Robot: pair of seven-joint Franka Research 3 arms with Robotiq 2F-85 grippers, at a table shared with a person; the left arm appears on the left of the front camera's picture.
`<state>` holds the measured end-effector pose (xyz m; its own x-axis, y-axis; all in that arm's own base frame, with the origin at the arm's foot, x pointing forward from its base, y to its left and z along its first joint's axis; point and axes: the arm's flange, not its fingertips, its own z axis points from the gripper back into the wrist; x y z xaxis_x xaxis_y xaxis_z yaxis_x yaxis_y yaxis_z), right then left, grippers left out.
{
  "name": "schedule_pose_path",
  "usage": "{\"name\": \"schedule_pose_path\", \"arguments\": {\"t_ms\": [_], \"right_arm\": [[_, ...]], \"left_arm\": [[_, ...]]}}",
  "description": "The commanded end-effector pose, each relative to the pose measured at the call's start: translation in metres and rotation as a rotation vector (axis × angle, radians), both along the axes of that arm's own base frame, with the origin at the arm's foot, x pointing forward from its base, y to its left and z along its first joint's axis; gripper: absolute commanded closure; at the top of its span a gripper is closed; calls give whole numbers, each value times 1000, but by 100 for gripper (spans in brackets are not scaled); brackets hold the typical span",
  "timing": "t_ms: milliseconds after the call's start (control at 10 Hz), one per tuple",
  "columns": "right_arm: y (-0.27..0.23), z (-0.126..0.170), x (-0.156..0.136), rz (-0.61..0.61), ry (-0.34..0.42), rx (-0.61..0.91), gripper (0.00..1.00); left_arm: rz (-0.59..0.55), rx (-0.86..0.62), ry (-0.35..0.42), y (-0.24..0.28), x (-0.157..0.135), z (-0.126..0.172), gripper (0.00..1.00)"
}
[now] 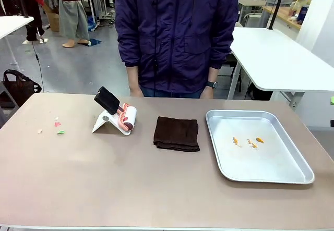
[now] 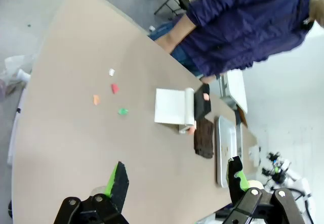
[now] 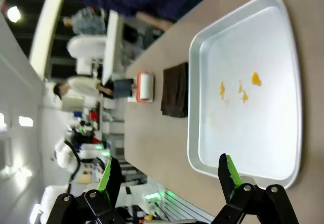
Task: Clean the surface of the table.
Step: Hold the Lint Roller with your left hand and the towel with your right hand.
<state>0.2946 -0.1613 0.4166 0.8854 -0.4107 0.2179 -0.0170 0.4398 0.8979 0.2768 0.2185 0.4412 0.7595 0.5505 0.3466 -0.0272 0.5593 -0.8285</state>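
A wide brownish table (image 1: 104,189) fills the lower two thirds of the front view. Its matte top is smooth, and its pale edge runs along the bottom of the frame. Behind it is a workroom with a grey floor and a white table (image 1: 276,59) at the upper right. A person (image 1: 177,33) in a dark purple jacket stands at the far edge, upper centre, with both hands down by the rim.

The near half of the tabletop is bare but for part of the metal tray at the right.

At the left of the frame lie a few small scraps (image 1: 57,123), pink, green and white, loose and apart from one another. To their right, a lint roller (image 1: 128,117) with a black handle rests on a white stand (image 1: 104,122). At centre a dark brown cloth (image 1: 176,133) lies folded flat, near the roller. It is clear of the metal tray (image 1: 271,158) at the right, which holds three orange bits (image 1: 236,141).

In the left wrist view the left gripper (image 2: 177,176) hangs above the table, jaws spread wide with nothing between them. In the right wrist view the right gripper (image 3: 168,171) hangs over the tray's edge, also wide apart and empty.
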Motion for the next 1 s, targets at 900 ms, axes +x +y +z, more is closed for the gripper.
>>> {"name": "schedule_pose_path", "arguments": {"t_ms": [900], "right_arm": [[-36, -46, -15, -104, 22, 115, 0]], "left_arm": [[95, -97, 29, 18, 3, -42, 0]]}}
